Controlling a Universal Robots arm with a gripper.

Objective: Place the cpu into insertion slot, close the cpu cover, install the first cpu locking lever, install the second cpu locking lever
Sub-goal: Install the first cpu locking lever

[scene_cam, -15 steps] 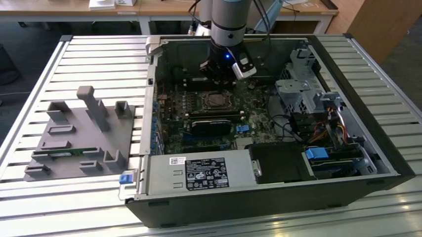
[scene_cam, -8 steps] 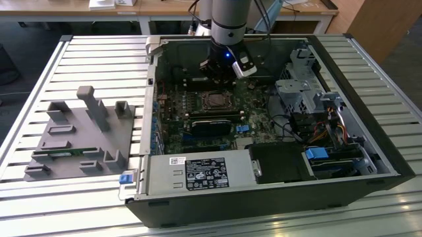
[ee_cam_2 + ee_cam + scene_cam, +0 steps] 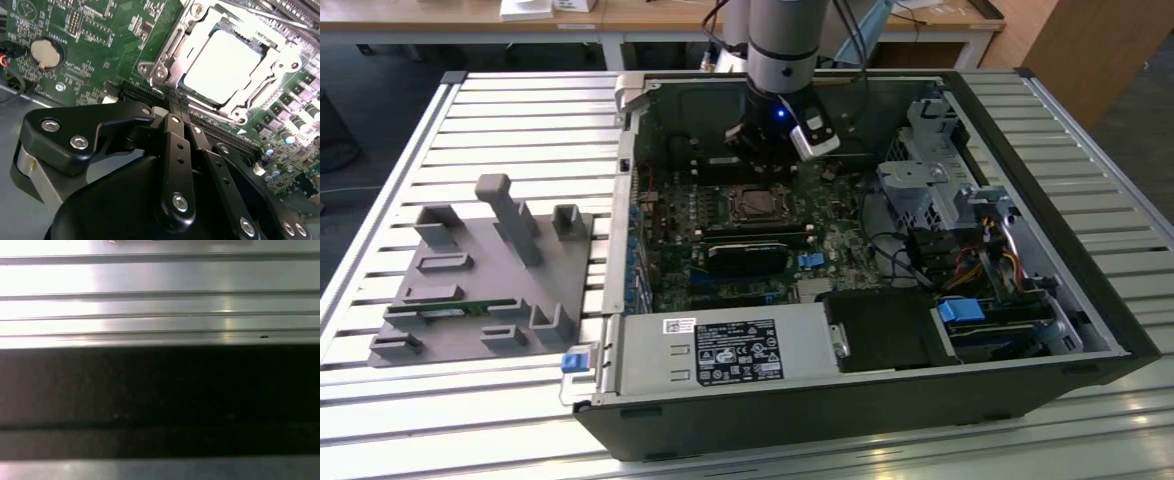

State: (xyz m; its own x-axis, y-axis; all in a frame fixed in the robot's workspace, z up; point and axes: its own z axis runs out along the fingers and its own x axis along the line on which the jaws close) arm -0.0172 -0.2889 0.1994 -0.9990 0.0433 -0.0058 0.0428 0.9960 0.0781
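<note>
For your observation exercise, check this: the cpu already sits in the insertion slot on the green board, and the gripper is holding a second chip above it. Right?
Not quite. The cpu does sit in the insertion slot, but the second wrist view shows the gripper holding nothing.

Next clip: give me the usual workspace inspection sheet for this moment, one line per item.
Surface: slatted metal table carrying an open computer case.
Job's things: cpu lies in the insertion slot; cpu cover appears closed over it, chip showing through its window. Lever positions cannot be told.
Clutter: grey fixture block on the table at the exterior view's left.
Grippers: gripper sits low beside the socket, fingers together, holding nothing.
Cables: coloured wire bundle inside the case at the exterior view's right.
Surroundings: wooden desks behind the table.
</note>
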